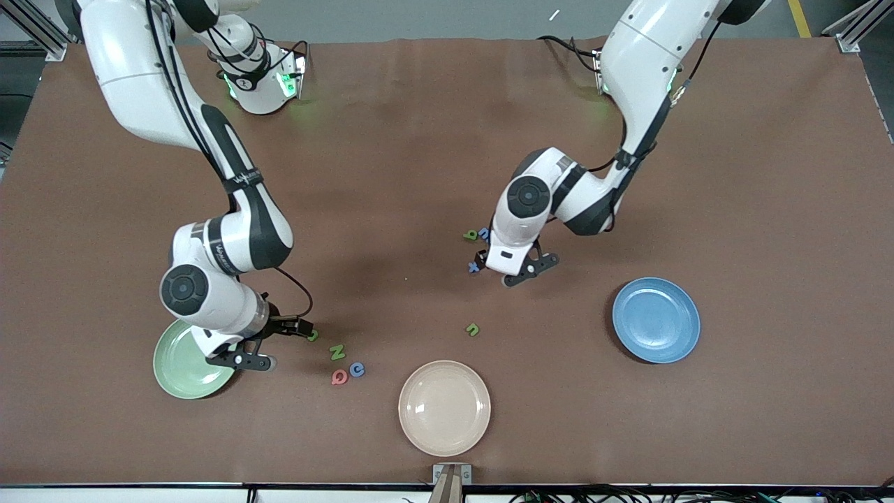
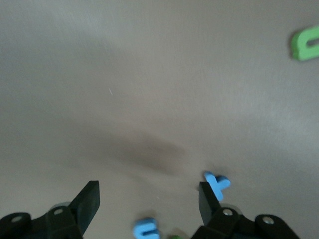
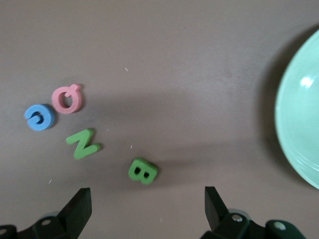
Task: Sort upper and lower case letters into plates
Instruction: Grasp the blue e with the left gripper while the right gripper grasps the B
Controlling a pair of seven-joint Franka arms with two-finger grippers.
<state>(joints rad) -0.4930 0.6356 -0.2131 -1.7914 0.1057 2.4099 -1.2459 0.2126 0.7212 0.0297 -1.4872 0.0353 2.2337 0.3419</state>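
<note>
My left gripper (image 1: 515, 270) hangs open low over the table's middle; in the left wrist view (image 2: 148, 200) the blue x (image 2: 217, 184) lies beside one finger and the blue m (image 2: 146, 229) between them. The x (image 1: 475, 266), m (image 1: 483, 232) and green b (image 1: 471, 235) lie by that hand, the green u (image 1: 473, 329) nearer the camera. My right gripper (image 1: 274, 344) is open beside the pale green plate (image 1: 178, 367), its jaws (image 3: 147, 206) facing the green B (image 3: 143, 171). N (image 3: 82, 143), Q (image 3: 68, 98) and C (image 3: 39, 117) lie close by. The blue plate (image 1: 656, 320) holds nothing.
A cream-beige plate (image 1: 444, 407) sits near the table's front edge, between the two coloured plates. Bare brown tabletop stretches toward both ends. A small bracket (image 1: 452, 475) stands at the front edge.
</note>
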